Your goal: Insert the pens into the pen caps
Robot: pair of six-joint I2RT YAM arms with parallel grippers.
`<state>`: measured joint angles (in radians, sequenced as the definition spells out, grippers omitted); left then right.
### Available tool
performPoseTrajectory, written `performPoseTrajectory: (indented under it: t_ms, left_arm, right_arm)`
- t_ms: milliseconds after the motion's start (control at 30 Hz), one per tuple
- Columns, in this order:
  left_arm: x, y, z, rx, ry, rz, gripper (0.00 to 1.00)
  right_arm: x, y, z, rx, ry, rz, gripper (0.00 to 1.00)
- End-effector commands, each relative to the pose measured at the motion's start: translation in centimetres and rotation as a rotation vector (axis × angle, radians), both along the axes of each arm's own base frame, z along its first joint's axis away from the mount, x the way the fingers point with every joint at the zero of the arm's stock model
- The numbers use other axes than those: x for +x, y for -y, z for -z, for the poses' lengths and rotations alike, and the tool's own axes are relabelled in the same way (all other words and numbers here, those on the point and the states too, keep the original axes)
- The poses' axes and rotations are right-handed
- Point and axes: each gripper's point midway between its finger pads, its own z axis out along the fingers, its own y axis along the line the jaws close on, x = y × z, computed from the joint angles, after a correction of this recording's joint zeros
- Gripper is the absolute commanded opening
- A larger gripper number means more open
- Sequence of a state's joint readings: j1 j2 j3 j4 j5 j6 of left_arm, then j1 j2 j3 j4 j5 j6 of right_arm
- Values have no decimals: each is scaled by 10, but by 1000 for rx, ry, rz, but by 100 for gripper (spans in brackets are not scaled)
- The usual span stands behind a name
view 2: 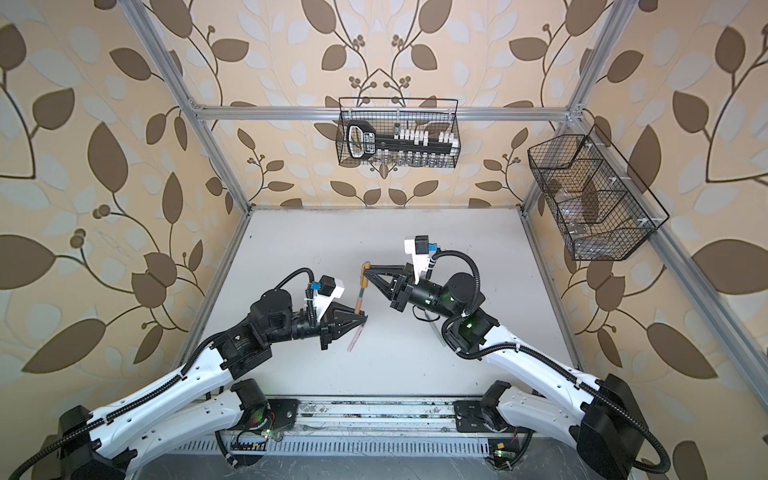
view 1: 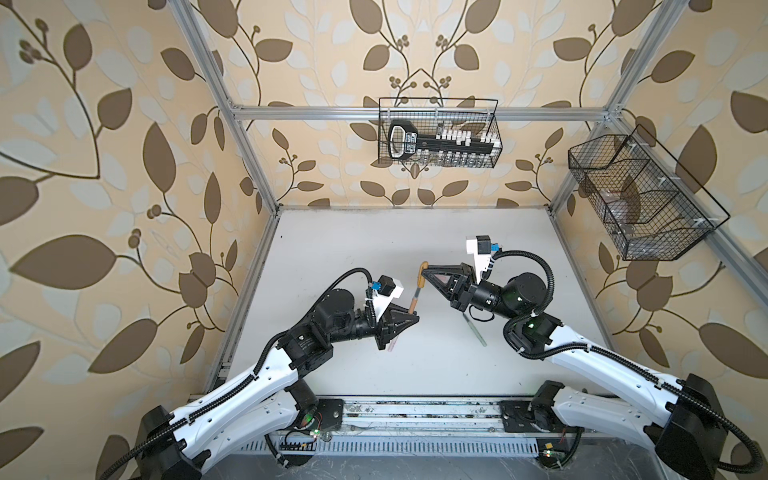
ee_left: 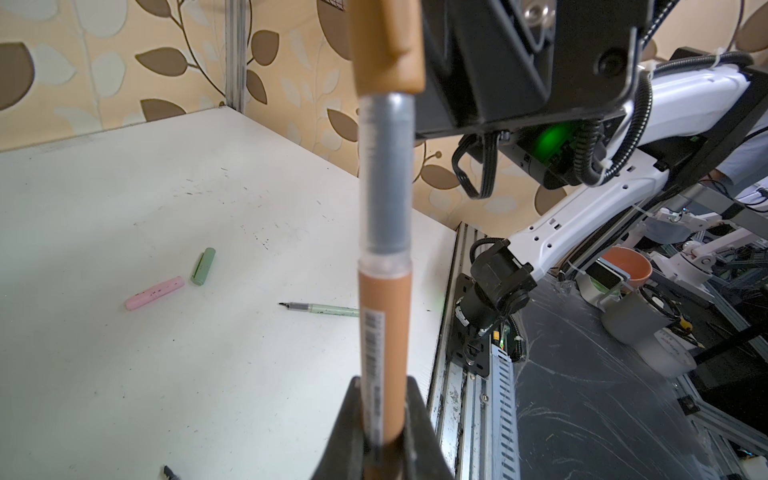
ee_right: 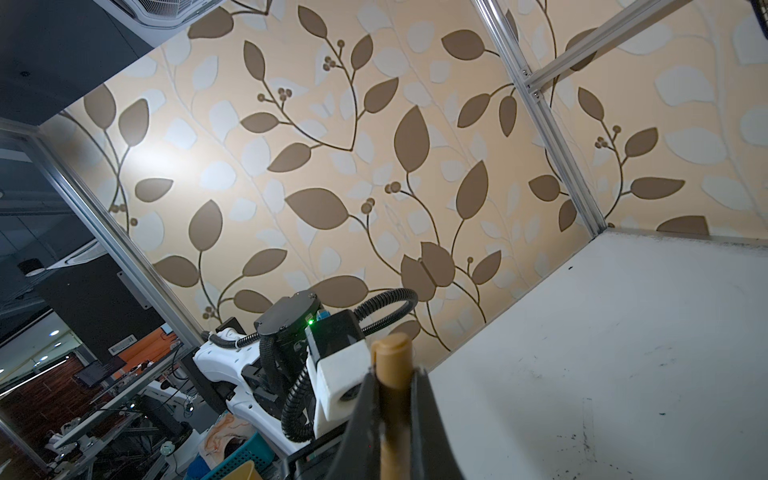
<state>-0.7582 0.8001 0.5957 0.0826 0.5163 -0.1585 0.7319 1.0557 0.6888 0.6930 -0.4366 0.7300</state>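
Left gripper (ee_left: 382,390) clamped low on the brown pen (ee_left: 380,328); right gripper (ee_right: 390,384) clamped on the brown cap (ee_right: 392,357). I hold both above the middle of the surface.

- Pen tip hidden inside the cap; grey neck exposed below its mouth. Cannot tell how deep it sits.
- Left wrist view: pen and cap blurred at close range.
- Pink pen (view 1: 392,345) lies partly under my left gripper in both top views.
- Green pen (view 1: 476,331) is partly covered by my right arm.
- Pink cap (ee_left: 154,293) and green cap (ee_left: 203,266) lie just beside each other; found in the left wrist view only.
- Dark tip (ee_left: 168,471) cut off at the frame edge; cannot tell whose.

Surface (view 1: 353,249): white, flecked with dark marks. Walls: leaf-patterned paper behind an aluminium frame (view 1: 415,113). Back basket (view 1: 438,160) holds something black and white that I cannot identify. Side basket (view 1: 648,232) hangs to the right.
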Motion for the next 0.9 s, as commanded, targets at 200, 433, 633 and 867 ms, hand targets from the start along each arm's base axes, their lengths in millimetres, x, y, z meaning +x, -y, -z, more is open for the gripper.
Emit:
performPoseTrajectory:
  t_ms: [200, 433, 633, 867]
  left_arm:
    - [6, 3, -55, -110, 120, -9, 0]
    - [9, 3, -59, -107, 137, -18, 0]
    - [9, 4, -60, -98, 136, -15, 0]
    - [8, 0, -65, -105, 161, -28, 0]
  right_arm:
    - [-7, -4, 8, -39, 26, 10, 0]
    - [-7, -8, 13, -76, 32, 19, 0]
    - [-9, -4, 10, -80, 42, 31, 0]
    - [-9, -3, 13, -103, 36, 38, 0]
